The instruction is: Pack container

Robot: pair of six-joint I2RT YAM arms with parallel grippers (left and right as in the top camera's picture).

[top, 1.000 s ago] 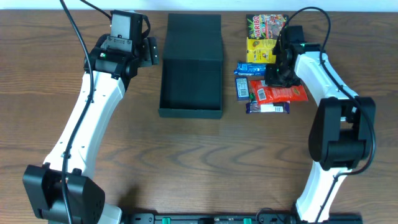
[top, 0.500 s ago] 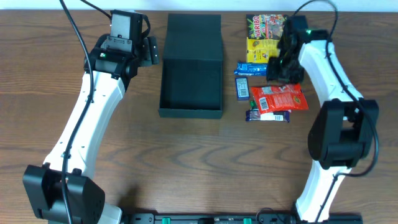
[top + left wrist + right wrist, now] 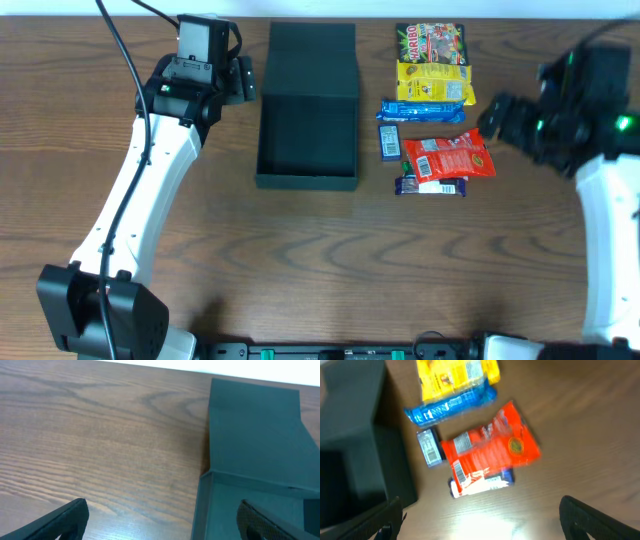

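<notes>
1. R tool [image 3: 495,120] was drawn back off the snacks, now well to their R.
2. Red pkt [image 3: 448,155] was uncovered and left slightly more tilted.
3. Yellow pkt [image 3: 432,82] was uncovered.

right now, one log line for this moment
box: open, empty | snacks: on table right of box | left gripper: open, beside box | right gripper: open, right of snacks

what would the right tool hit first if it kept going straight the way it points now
Probably the red snack packet, centred ahead of the right tool; the blurred wrist view leaves depth unclear, so bare table just short of it is possible.
</notes>
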